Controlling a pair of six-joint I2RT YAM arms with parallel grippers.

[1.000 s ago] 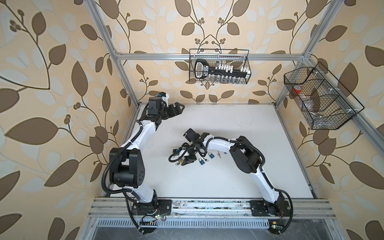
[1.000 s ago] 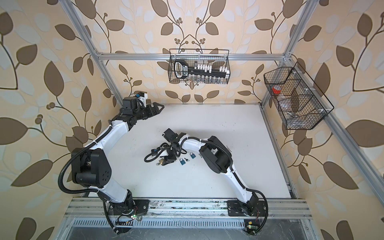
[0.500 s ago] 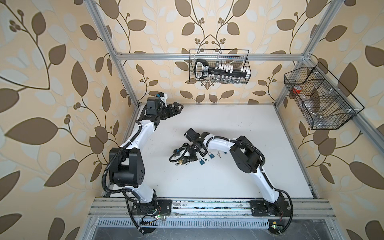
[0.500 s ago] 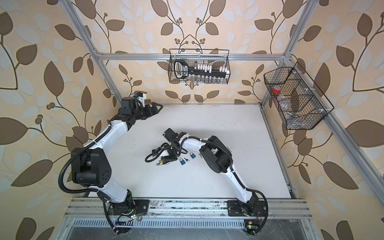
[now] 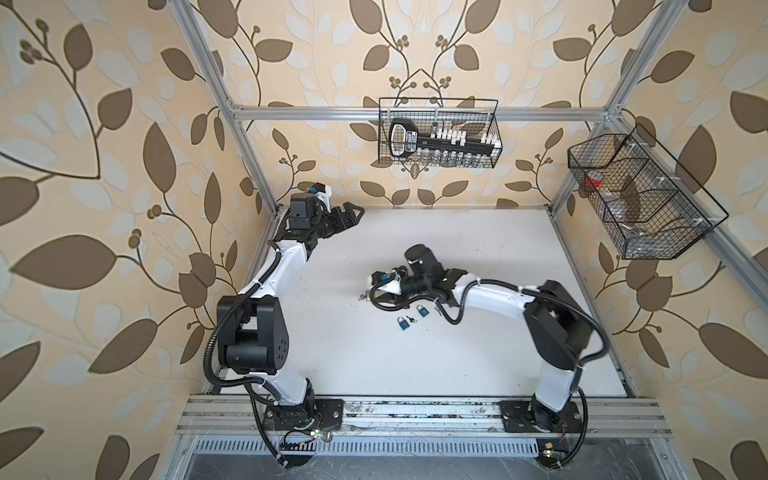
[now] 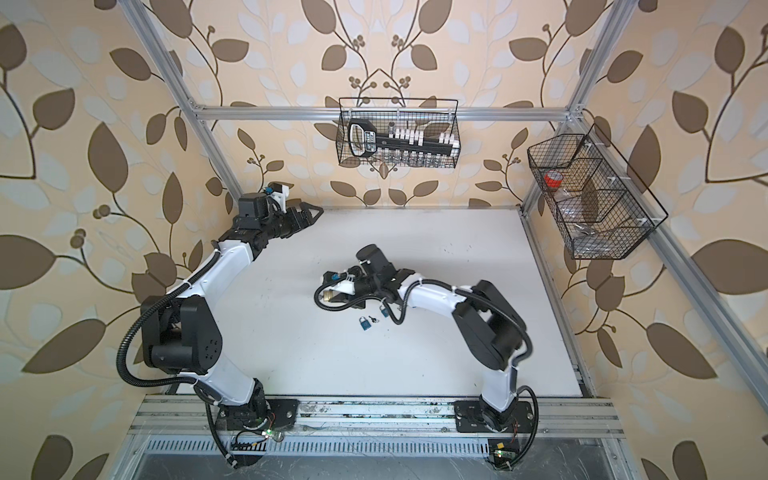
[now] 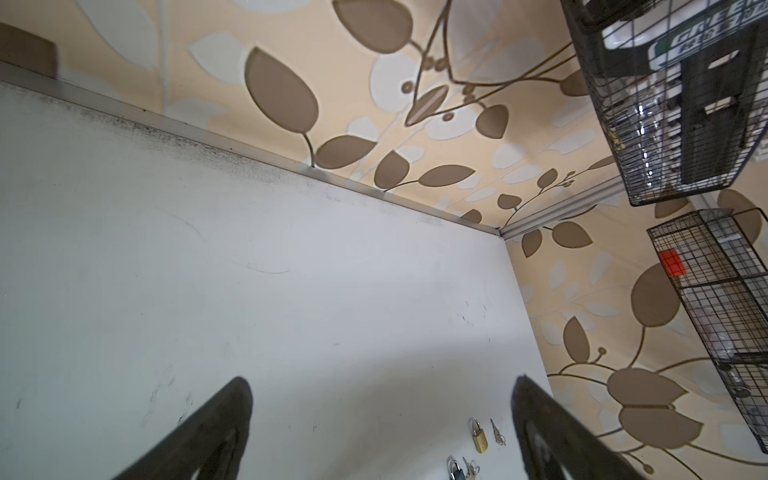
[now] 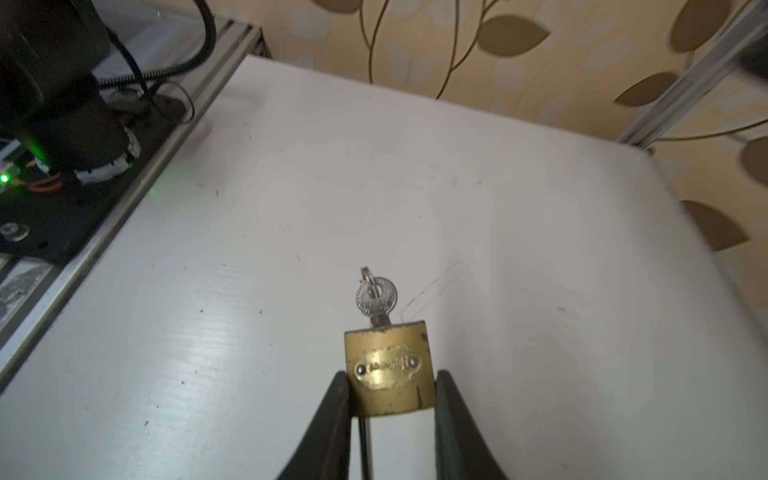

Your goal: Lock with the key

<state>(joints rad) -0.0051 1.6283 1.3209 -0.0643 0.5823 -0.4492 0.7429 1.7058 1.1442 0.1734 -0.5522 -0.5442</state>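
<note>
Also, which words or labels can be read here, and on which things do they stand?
"GREE", cut off at the edge: label on the black rack in the wire basket; line below unreadable.
Oval plate of the brass padlock: embossed, too blurred.
Head of the key: too blurred.

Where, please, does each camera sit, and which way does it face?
Top views: high overhead, looking down on the table; left arm and right arm show whole.
Left wrist: back-left of the table, facing across it toward the back-wall wire basket; open left pincer shows.
Right wrist: low over the table, facing the left arm's base; the right pincer grips the brass padlock, key inserted.
Shared: top views and left wrist show that basket.
</note>
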